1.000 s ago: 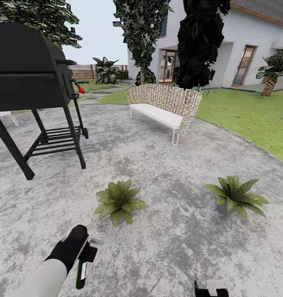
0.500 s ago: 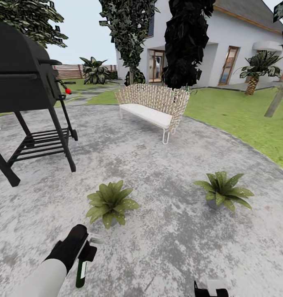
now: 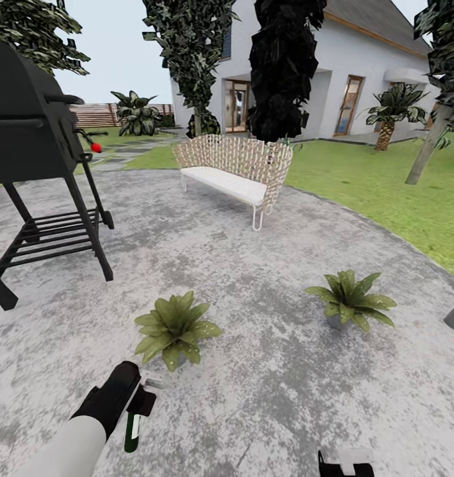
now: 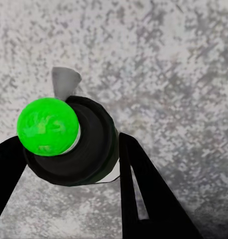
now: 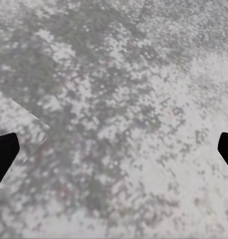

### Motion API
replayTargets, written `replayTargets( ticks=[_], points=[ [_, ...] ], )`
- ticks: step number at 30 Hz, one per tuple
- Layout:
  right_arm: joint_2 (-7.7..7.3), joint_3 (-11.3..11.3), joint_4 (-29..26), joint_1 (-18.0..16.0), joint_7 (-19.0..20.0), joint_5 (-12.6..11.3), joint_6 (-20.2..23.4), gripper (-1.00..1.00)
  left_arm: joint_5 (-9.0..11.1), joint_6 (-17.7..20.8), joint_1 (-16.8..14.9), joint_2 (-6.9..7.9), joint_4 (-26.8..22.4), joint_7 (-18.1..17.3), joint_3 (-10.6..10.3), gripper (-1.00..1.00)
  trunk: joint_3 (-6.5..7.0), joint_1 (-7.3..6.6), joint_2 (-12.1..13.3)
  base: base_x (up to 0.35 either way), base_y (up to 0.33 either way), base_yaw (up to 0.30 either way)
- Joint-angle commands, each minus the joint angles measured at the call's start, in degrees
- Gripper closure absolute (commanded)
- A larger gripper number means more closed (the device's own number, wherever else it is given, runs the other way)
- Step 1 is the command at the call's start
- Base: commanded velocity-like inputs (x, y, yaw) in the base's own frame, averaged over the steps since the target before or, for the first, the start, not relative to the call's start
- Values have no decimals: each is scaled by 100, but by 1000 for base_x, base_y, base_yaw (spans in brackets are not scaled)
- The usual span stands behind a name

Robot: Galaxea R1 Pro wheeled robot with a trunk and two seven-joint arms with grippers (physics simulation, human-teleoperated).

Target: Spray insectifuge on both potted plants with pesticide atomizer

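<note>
Already the left hand (image 3: 139, 401) is clenched around the spray bottle (image 3: 132, 432), which hangs low over the stone patio (image 3: 266, 397); from the left wrist camera the dark bottle (image 4: 76, 142) sits between the two black fingers (image 4: 143, 194), its top toward the lens. So the pickup looks done, while spraying seems not yet begun: no mist or wetness shows on either plant. The nearer potted plant (image 3: 171, 328) lies just ahead of that hand, and the second potted plant (image 3: 349, 301) sits well off to its right. The right hand (image 3: 346, 464) hangs low, fingers spread apart with nothing between them. Bare paving surrounds both plants, giving open room to swing the bottle. The black grill (image 3: 34, 165) stands close by on the left, the woven bench (image 3: 230, 172) farther beyond, and the lawn edge (image 3: 412, 245) curves past the second plant.
</note>
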Motion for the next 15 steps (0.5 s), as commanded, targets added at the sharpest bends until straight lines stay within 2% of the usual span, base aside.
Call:
replayTargets(
  ticks=[1,4,6,12,15],
  points=[
    [3,-45,6,-4,-23,58,-21,-100,-60,10,-1,-3,-6,-50,17,100,-5,-1,-2,0,302,0],
    [14,-42,6,-4,-32,53,-32,-100,-60,11,-1,-4,-6,-43,20,100,-5,-1,-2,-16,303,0],
    [14,-46,6,-4,-40,51,-33,-100,-64,16,-1,4,-6,-42,20,100,5,-1,-2,-116,302,-153],
    [14,-46,9,-4,-39,58,-33,-100,-78,17,-1,37,-58,-42,20,100,38,-1,-2,-226,239,-183],
    [14,-46,6,-4,-39,52,-33,-100,-78,18,2,40,-63,-42,20,100,42,-1,-2,-234,232,-43]
  ],
)
